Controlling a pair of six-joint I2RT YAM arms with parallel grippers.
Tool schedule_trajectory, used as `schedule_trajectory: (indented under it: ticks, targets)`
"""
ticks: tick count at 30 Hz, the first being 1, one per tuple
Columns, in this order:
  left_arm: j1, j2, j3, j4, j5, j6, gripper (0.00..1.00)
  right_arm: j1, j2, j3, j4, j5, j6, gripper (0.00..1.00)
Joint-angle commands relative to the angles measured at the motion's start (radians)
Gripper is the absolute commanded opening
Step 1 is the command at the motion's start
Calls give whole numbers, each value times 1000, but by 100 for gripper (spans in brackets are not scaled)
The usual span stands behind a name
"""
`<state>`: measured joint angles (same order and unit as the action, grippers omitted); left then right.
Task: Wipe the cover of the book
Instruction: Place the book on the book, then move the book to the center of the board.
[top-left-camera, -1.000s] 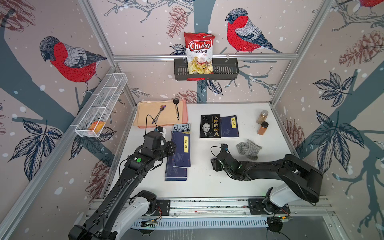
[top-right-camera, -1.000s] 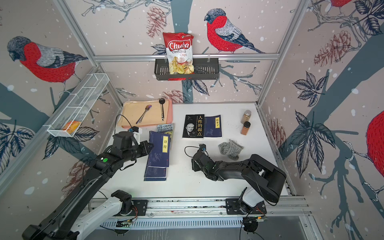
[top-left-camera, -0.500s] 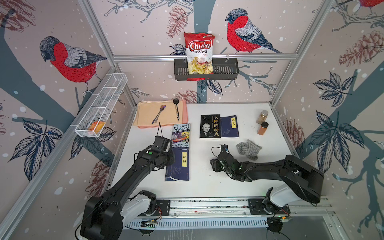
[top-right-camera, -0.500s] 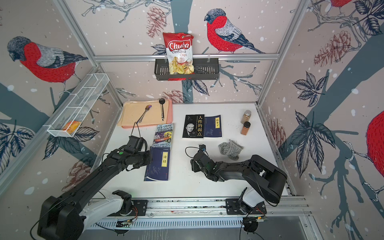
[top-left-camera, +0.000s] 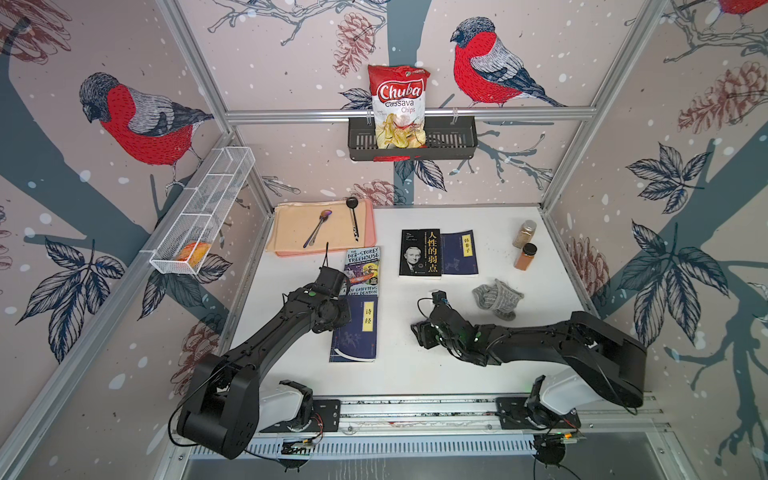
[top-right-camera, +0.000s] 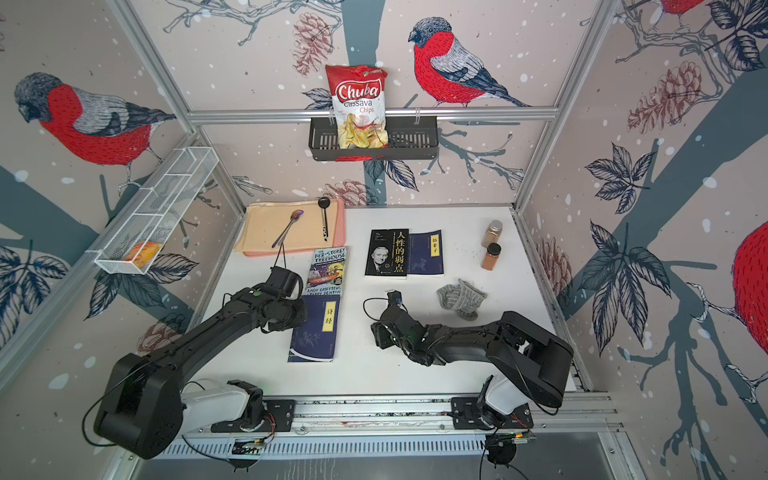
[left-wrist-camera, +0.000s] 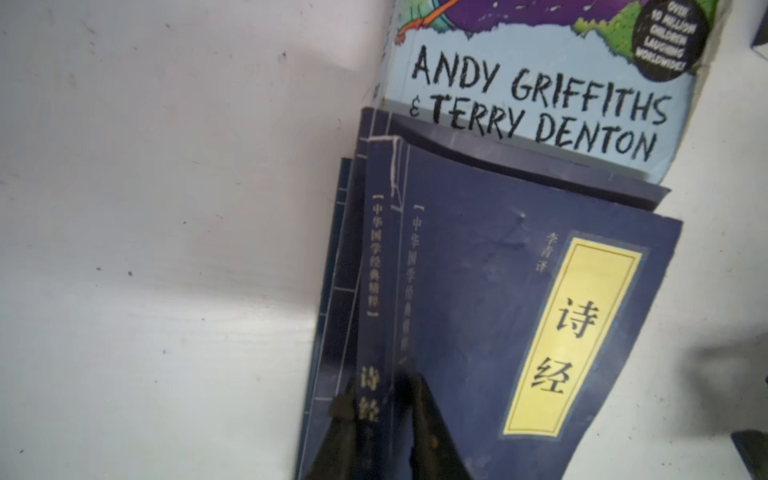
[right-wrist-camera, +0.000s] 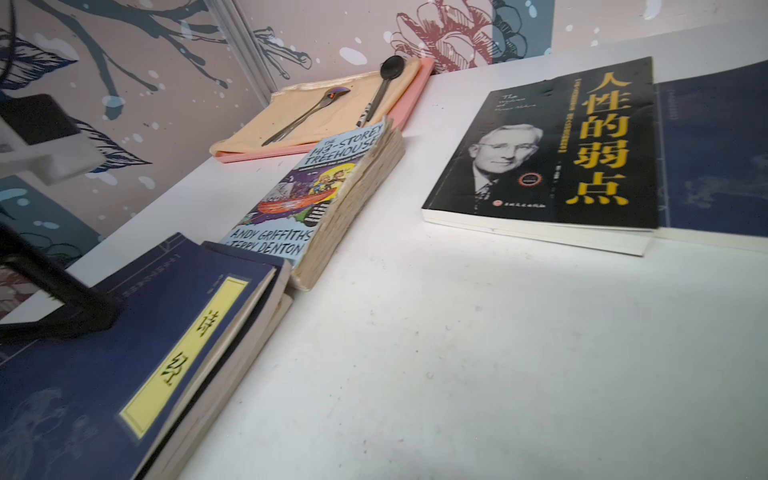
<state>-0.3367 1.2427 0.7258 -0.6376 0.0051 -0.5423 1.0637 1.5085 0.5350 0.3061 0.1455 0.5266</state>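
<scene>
Left wrist view: the left gripper (left-wrist-camera: 378, 397) straddles the spine of the blue book (left-wrist-camera: 478, 291), fingers slightly apart; whether they pinch it is unclear. The treehouse book (top-left-camera: 362, 270) touches the blue book's far edge. The right gripper (top-left-camera: 420, 334), its opening hidden, sits between the blue book and the grey cloth (top-left-camera: 496, 297).

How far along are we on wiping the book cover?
Done: the blue book lies cover up on a second blue book. In hand: the left tool sits at its spine; whether it grips, I cannot tell. Left: everything else. The grey cloth lies crumpled on the table, apart from the right tool, so picking it up and wiping have not begun.
</scene>
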Motion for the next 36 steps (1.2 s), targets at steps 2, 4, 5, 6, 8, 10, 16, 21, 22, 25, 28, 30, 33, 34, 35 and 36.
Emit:
schedule_trajectory:
  ticks: [2,4,5,6,8,10,16,21,22,25,28,30,33,34,35,36]
  targets:
    - [2,-23,-7,25,-65,5,52,19,0,25,42,-72,-15,59]
    - [2,-39,-2,34,-83,10,61,31,11,44,39,-85,-19,59]
    - [0,-49,1,39,-93,21,66,38,19,57,34,-86,-21,59]
    - [2,-58,6,43,-102,33,68,46,28,69,23,-86,-25,59]
    - [0,-73,13,53,-93,52,70,47,32,84,-1,-73,-16,59]
    - [-13,-85,16,64,-59,62,75,33,21,81,-28,-39,-6,60]
    - [-215,-92,9,69,-109,-13,88,-118,-92,-15,-58,-48,18,61]
    - [-384,-13,-20,111,-201,-128,97,-200,-176,-71,-68,-55,22,62]
    - [-408,21,-20,120,-208,-140,97,-204,-186,-77,-67,-58,26,62]
    - [-452,141,5,94,-258,-179,97,-209,-184,-79,-64,-63,25,62]
    - [-471,259,53,58,-291,-202,97,-210,-175,-78,-59,-75,26,62]
    - [-484,322,85,38,-311,-216,97,-210,-172,-79,-59,-79,24,62]
    - [-496,390,132,-36,-371,-250,95,-211,-182,-82,-58,-78,24,62]
    - [-497,408,142,-65,-389,-258,94,-211,-185,-84,-58,-79,25,62]
    - [-498,417,145,-84,-398,-265,94,-212,-190,-86,-58,-78,25,62]
    - [-498,422,142,-100,-405,-274,93,-214,-194,-89,-56,-78,25,62]
